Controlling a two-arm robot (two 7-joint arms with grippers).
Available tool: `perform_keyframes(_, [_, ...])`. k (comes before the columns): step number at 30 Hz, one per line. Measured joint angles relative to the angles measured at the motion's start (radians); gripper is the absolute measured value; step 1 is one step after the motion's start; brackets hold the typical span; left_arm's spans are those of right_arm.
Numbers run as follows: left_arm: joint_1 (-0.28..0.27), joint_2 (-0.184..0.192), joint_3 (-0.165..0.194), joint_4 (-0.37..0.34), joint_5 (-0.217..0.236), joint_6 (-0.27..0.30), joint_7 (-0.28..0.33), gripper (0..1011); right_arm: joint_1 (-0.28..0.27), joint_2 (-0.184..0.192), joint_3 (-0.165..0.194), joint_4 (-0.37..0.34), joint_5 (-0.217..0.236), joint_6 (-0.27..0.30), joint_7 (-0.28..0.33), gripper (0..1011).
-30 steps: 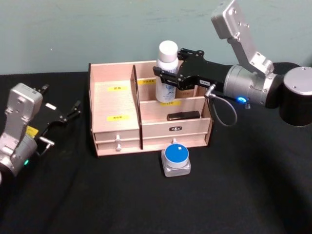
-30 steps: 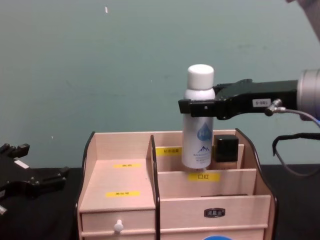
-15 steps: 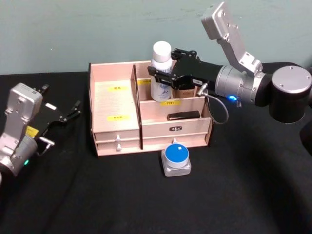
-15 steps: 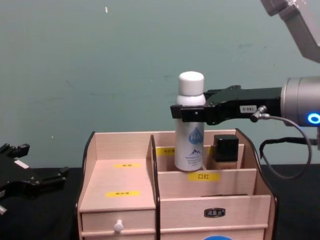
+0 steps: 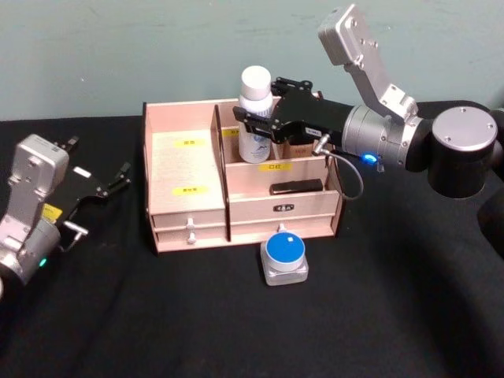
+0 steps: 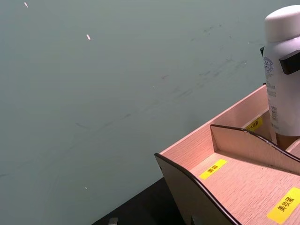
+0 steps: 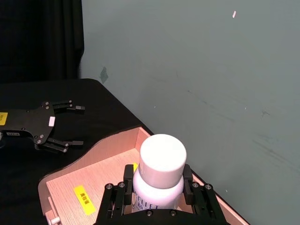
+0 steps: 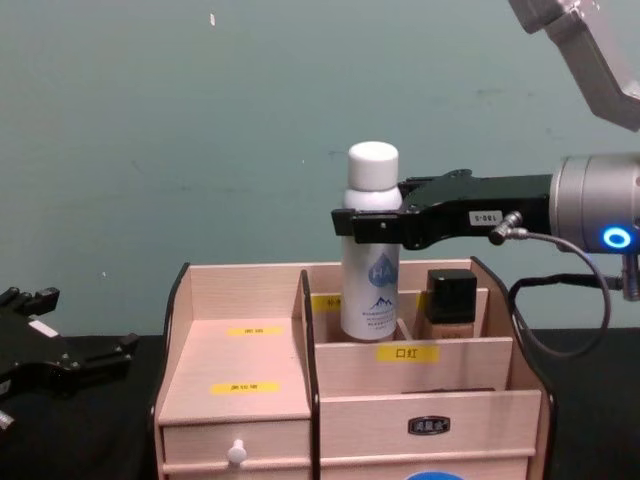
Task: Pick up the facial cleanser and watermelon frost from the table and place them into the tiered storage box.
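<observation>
Leftward and lower than a second ago, the right gripper [image 5: 254, 119] now has the bottle [image 5: 256, 84] over the back row of the box [image 5: 183, 164], where before it hung higher and more to the right. The arm reaches in from the right, level across the top of the box. Its black fingers are clenched on the bottle just under the white cap, one on each side, as the right wrist view shows.

From the chest view the bottle [image 8: 369, 288] stands upright. Its lower end is in full view, about level with the top edge of the labelled wall of the middle step, over the left cell of the rear compartment on the box's right half. Whether its base touches the floor of that cell I cannot tell. Just beside it, past a low divider, stands a dark-capped flask [image 8: 451, 298]. One step down, a flat black item [image 5: 296, 187] lies in the next compartment.

On the black table [image 5: 378, 315] a blue-lidded tin [image 5: 284, 250] sits just in front of the box, near the right-hand drawers, apart from both arms.

At the far left the left gripper [image 7: 78, 125] lies low over the table, well apart from the box, as it did a second ago. Its fingers are spread and hold nothing.
</observation>
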Motion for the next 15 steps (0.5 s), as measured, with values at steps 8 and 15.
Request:
perform_keyframes(8, [0.0,0.0,0.0,0.0,0.0,0.0,0.0,1009,0.0,-0.009,0.001,0.008,-0.007,-0.004,-0.005,613])
perform_keyframes(15, [0.0,0.0,0.0,0.0,0.0,0.0,0.0,1010,0.0,-0.019,0.004,0.023,-0.011,-0.014,-0.008,613])
